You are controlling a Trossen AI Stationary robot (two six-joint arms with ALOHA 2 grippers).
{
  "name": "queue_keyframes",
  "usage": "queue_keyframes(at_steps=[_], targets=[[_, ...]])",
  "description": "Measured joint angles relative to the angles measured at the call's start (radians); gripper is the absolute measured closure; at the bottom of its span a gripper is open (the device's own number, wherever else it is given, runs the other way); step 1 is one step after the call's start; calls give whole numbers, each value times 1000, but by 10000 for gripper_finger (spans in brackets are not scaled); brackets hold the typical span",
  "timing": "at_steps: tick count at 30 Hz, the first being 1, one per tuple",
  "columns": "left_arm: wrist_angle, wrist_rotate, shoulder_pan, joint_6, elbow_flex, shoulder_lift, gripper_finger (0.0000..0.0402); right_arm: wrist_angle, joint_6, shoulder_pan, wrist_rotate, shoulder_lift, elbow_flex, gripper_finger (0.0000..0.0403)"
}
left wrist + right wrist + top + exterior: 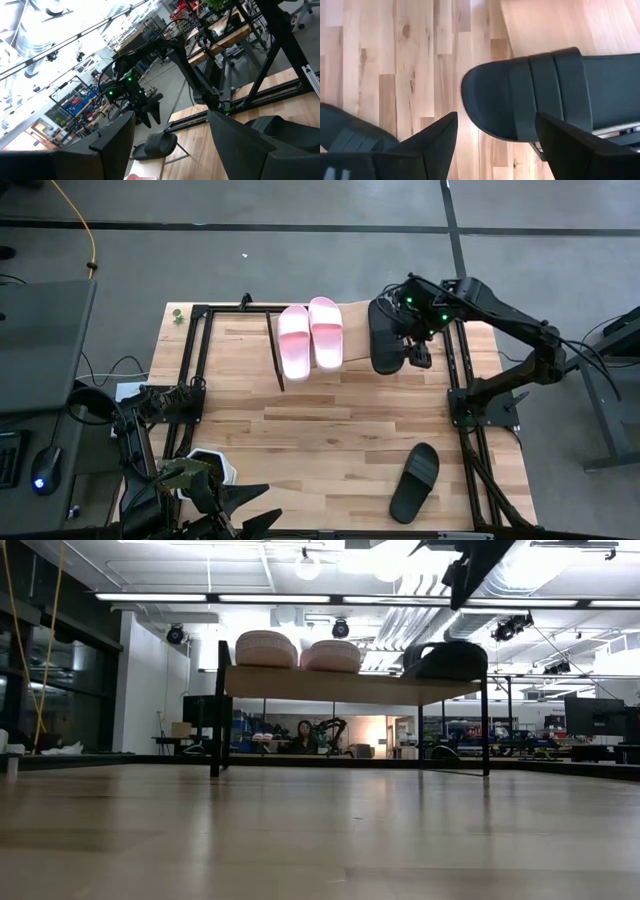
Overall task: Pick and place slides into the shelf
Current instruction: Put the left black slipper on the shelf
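Two pale pink slides (310, 335) lie side by side on the light-wood shelf (355, 315) at the table's far side. A black slide (385, 337) lies sole-down on the shelf to their right, and its near end overhangs the panel edge (520, 100). In the low view the pink pair (298, 650) and the black slide (445, 658) sit on top of the shelf (350, 686). My right gripper (495, 145) hovers open just above that black slide (155, 145), clear of it. The second black slide (415, 482) lies on the tabletop at the near right. My left gripper (170, 150) waits open at the near left (258, 508).
Black frame rails (195, 370) (455, 370) run along both sides of the table. A white object (212, 468) sits beside the left arm's base. Bare butcher-block top (330, 430) stretches between the shelf and the near edge. A person (303, 732) shows far behind the shelf.
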Motion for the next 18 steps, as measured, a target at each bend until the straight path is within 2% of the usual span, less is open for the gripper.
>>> queue_keyframes(at_steps=[10, 14, 18], targets=[[7, 0, 0, 8, 0, 0, 156, 26, 32, 30, 12, 33, -16, 175], [11, 1, 0, 27, 21, 2, 156, 61, 11, 30, 14, 33, -110, 209], [13, 0, 0, 18, 85, 2, 156, 60, -15, 30, -3, 29, -202, 262]])
